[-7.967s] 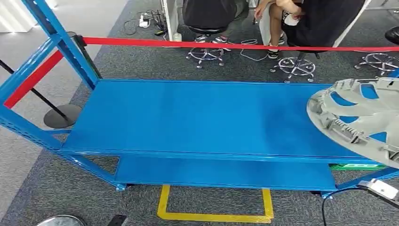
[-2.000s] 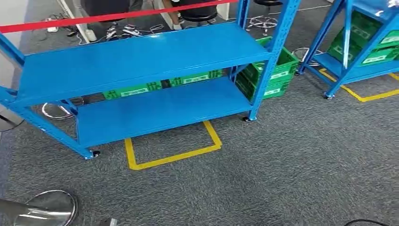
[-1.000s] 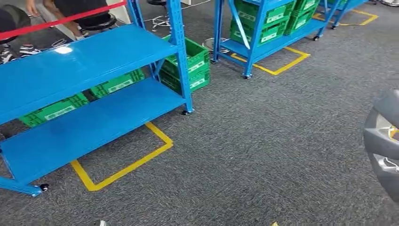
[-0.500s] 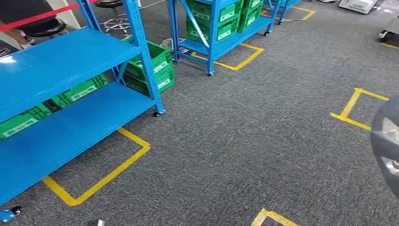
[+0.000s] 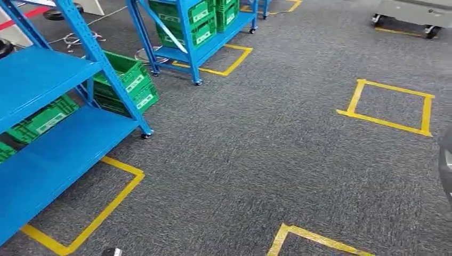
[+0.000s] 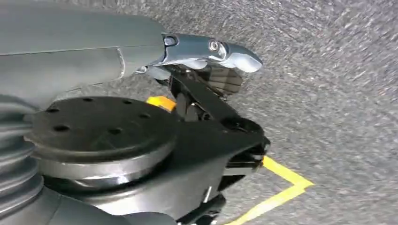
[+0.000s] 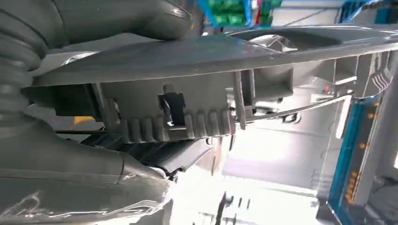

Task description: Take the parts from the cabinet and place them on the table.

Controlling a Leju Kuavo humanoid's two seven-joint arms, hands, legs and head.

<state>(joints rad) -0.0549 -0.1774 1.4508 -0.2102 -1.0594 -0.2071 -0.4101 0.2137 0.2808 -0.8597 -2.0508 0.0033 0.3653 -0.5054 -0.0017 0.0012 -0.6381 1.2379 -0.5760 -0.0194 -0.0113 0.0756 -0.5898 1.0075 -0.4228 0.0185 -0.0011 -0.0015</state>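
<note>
Wheel cover (image 7: 197,84) gripped by right robot hand (image 7: 89,164), rim edge at far right of head view (image 5: 446,170). Left robot hand (image 6: 206,70) hangs over grey carpet (image 5: 266,138), open, holding nothing. Blue cabinet (image 5: 48,106) upper left.

blue rack (image 5: 85,50), green crates (image 5: 128,80), yellow floor tape (image 5: 392,104)
</note>
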